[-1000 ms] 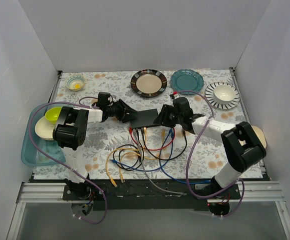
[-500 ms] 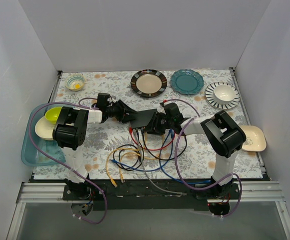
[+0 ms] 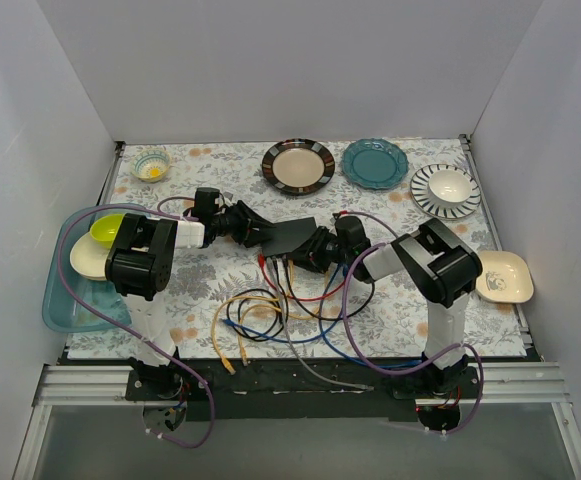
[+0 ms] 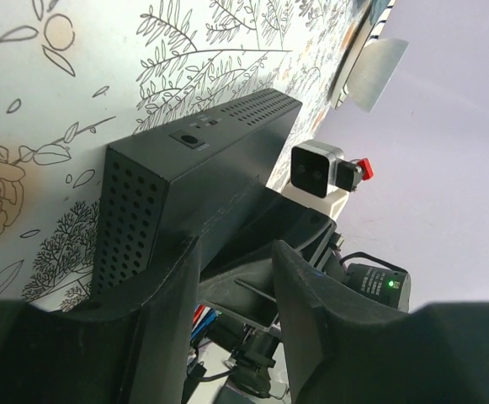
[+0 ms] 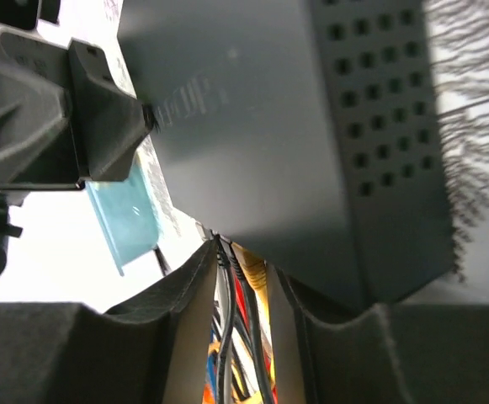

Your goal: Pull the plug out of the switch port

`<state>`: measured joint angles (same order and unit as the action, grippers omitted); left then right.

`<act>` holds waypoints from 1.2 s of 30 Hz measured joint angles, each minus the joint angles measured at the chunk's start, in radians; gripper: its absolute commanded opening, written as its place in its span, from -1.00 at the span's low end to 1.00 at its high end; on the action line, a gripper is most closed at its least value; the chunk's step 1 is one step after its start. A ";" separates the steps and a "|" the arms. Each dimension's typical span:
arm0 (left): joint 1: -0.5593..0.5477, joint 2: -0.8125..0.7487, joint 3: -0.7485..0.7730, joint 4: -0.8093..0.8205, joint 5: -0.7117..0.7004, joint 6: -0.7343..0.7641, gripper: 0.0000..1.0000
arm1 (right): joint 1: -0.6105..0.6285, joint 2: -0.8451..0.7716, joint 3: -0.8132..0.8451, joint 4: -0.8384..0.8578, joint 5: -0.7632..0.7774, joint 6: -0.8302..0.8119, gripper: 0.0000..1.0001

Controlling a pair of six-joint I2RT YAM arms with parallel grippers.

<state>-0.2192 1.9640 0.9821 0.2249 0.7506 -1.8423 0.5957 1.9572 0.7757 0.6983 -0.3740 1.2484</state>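
Floral tablecloth (image 3: 420,310) carries loose cables (image 3: 260,320) low in the top view. Above them the right gripper (image 3: 317,254) has its fingers close around the plugged cables; whether it pinches one I cannot tell. At centre lies the switch (image 3: 295,233), its left end against the left gripper's part-open fingers.

Bright, even white light floods the walled table (image 3: 195,285) from above, leaving only soft shadows. Seen close from the right wrist, the switch (image 5: 269,126) is smeared with blur and the background burns out white. Both wrist views' near edges sit dark and unfocused.
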 measured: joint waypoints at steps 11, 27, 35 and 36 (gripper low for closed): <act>-0.001 -0.007 -0.003 -0.006 -0.002 0.021 -0.21 | -0.006 0.056 -0.021 0.134 0.011 0.145 -0.28; -0.006 -0.014 -0.010 -0.011 -0.003 0.039 -0.21 | -0.006 0.106 -0.016 0.221 0.029 0.226 -0.60; -0.008 -0.029 -0.048 0.004 0.014 0.034 -0.22 | -0.006 0.120 -0.006 0.237 0.020 0.216 -0.97; -0.010 -0.030 -0.053 0.011 0.018 0.030 -0.22 | -0.006 0.120 -0.006 0.237 0.019 0.212 -0.97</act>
<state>-0.2291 1.9339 0.9287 0.2363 0.7685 -1.8126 0.5892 2.0769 0.7696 0.9348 -0.3553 1.4601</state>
